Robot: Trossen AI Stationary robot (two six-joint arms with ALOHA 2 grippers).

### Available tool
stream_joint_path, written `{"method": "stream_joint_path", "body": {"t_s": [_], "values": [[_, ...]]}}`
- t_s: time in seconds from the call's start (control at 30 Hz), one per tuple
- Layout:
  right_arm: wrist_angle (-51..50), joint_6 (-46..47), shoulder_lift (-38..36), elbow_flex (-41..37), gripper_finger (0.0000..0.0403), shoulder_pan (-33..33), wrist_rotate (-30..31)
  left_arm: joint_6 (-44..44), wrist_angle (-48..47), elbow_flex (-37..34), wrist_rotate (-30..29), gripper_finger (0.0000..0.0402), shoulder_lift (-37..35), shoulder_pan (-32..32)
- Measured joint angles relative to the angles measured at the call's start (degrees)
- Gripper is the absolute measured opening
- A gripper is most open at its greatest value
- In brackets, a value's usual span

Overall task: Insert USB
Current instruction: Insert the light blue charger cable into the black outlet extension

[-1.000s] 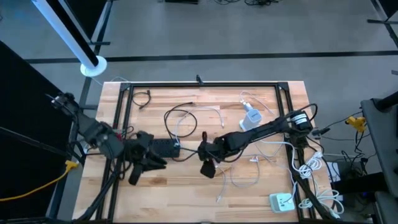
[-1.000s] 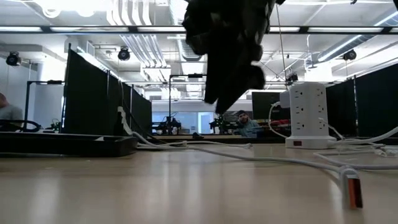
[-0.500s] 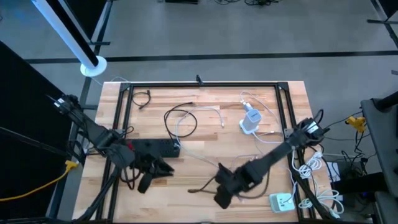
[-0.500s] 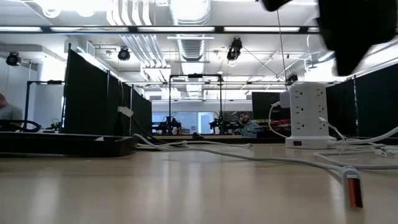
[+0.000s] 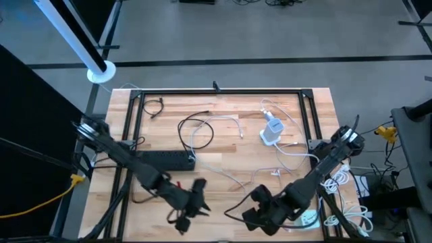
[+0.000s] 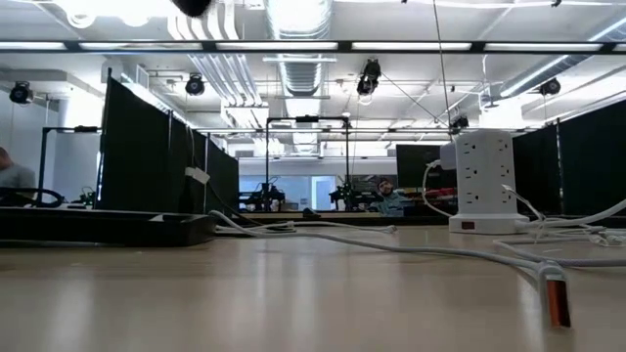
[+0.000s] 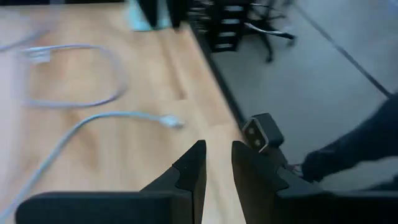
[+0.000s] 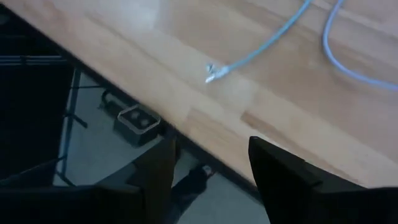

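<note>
A white USB cable (image 5: 233,179) lies slack on the wooden table, its plug (image 7: 169,121) flat on the wood; another cable end (image 8: 211,73) shows in the right wrist view. A black power strip (image 5: 165,158) lies at the left and a white charger tower (image 5: 272,129) stands at the back right. My left gripper (image 5: 194,204) hovers near the table's near edge, open by a narrow gap, with nothing between its fingers. My right gripper (image 5: 251,213) is open over the near edge, also holding nothing.
A black cable loop (image 5: 196,131) and a small black cable (image 5: 155,106) lie toward the far side. A white socket block (image 5: 307,218) sits at the near right corner, with coiled white cords (image 5: 341,179) at the right edge. A black frame (image 5: 223,92) borders the table.
Both grippers have moved toward the table's near edge. The left went from beside the power strip toward the near right. The right swung from the middle of the table to the near edge and out of the low view. The power strip stayed put.
</note>
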Motion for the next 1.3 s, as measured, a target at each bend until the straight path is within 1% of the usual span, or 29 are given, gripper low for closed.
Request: {"method": "stream_joint_path", "body": {"t_s": [0.07,0.13,0.27,0.37,0.43,0.5,0.67,0.77,0.87,0.97,1.03,1.1,1.23,1.3], "values": [[-0.89,2.22,-0.63,0.00,0.0176,0.46,0.35,0.27,3.62,1.49,3.51,0.0064,4.38,0.59],[-0.76,4.28,-0.90,0.00,0.0168,0.98,2.05,0.96,4.04,4.46,5.13,0.0064,8.52,1.15],[-0.75,6.34,-0.98,0.00,0.0151,2.42,4.38,4.00,3.05,11.34,5.49,0.0064,15.70,1.89],[-0.76,7.77,-0.97,0.00,0.0140,3.02,4.64,3.87,0.68,16.14,5.51,0.0064,20.31,2.90],[-0.71,7.99,-0.98,0.00,0.0133,3.41,5.67,2.66,-1.86,19.25,3.76,0.0064,23.40,3.92],[-0.65,8.03,-0.97,0.00,0.0125,3.55,6.12,-0.74,-5.75,22.15,2.59,0.0064,26.25,5.29],[-0.27,8.01,-0.98,0.00,0.0108,3.91,6.31,-12.03,-14.44,28.49,2.40,0.0064,31.52,7.88],[-0.28,7.88,-0.98,0.00,0.0100,4.05,6.49,-15.89,-15.38,29.54,4.66,0.0064,32.53,8.47],[-0.33,7.81,-0.96,0.00,0.0095,4.27,8.48,-19.43,-15.46,29.80,7.88,0.0067,32.63,8.83],[-0.49,7.61,-0.96,0.00,0.0094,4.65,9.96,-23.84,-15.21,29.82,11.23,0.0078,32.59,9.00],[-1.05,7.60,-0.96,0.00,0.0099,4.88,10.27,-28.31,-14.55,29.82,12.48,0.0090,32.58,9.02],[-2.52,7.71,-0.96,0.00,0.0107,5.19,10.25,-33.65,-13.31,29.82,12.15,0.0104,32.49,9.11],[-6.14,7.79,-0.96,0.00,0.0125,6.04,9.91,-47.42,-12.99,29.82,7.06,0.0134,32.32,10.22],[-7.78,7.79,-0.97,0.00,0.0133,6.51,9.74,-51.28,-12.67,29.82,5.45,0.0149,32.32,11.27]]}}
